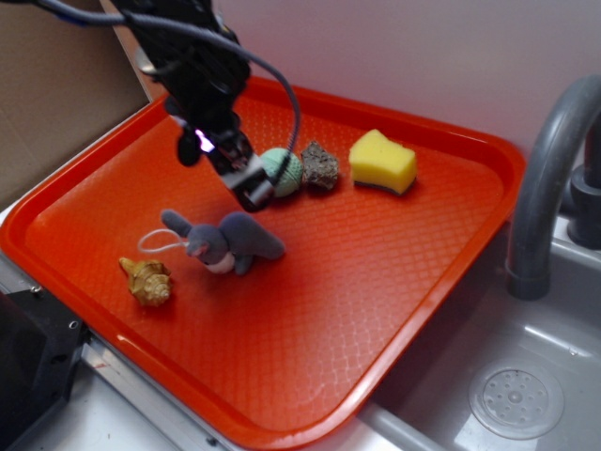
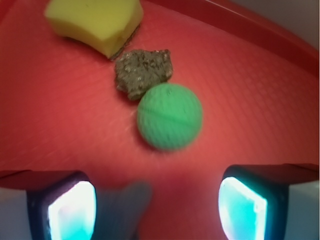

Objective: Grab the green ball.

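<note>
Because the gripper (image 2: 155,205) is spread wide, its two lit fingertips (image 2: 72,210) stand at the lower corners of the wrist view, with tray floor and part of the grey plush toy between them and nothing pinched. I judge this is the stance before the grasp: the jaws are open so that the ball can pass between them when the arm goes forward and down.

Just beyond the gap, toward 12 o'clock from the fingertips, lies the green ball (image 2: 170,116), a pale green sphere with a dimpled skin and one seam line across it. It rests on the orange tray (image 2: 260,85) and seems apart from both fingertips. At about 11 o'clock of the ball, touching it or almost touching it, is the rough brown rock (image 2: 144,72). Such a close neighbour could be caught or pushed by one finger, so the closing probably needs care.

Farther again, at 11 o'clock of the rock, sits the yellow sponge block (image 2: 95,22), with a thin dark layer under it.

Seen from the exterior view, a seashell (image 1: 146,281) and a small grey plush toy (image 1: 225,242) lie nearer on the tray, at 7 o'clock from the ball (image 1: 285,172). A grey faucet (image 1: 549,188) rises at 3 o'clock, over a sink (image 1: 507,376).

I can read no brand, label or writing on any object.
</note>
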Motion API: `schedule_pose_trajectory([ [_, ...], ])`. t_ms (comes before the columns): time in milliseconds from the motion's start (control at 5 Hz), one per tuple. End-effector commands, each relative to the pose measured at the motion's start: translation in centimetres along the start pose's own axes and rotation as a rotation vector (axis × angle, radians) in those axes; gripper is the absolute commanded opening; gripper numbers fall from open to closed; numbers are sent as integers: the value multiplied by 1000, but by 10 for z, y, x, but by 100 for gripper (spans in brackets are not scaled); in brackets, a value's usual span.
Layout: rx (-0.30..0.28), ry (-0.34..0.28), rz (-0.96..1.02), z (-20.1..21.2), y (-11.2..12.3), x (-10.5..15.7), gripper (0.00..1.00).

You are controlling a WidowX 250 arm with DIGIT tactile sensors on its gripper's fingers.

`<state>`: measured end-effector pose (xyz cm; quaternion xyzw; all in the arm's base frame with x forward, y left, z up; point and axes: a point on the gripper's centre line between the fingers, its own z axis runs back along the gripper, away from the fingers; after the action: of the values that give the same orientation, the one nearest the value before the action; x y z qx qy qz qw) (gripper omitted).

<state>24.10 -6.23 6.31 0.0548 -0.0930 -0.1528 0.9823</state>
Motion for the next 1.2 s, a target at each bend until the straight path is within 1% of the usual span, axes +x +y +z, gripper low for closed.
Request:
schedule_pose_trajectory([
  [0, -236, -92, 70, -38, 10, 27, 100],
  [200, -105, -89, 25, -50, -3, 33, 0],
  [400, -101, -92, 31, -46, -1, 31, 0],
  [600, -38, -67, 50, -20, 13, 29, 0],
  [800, -11, -39, 128, 30, 38, 15, 0],
  [1000, 0, -4, 219, 77, 56, -10, 0],
])
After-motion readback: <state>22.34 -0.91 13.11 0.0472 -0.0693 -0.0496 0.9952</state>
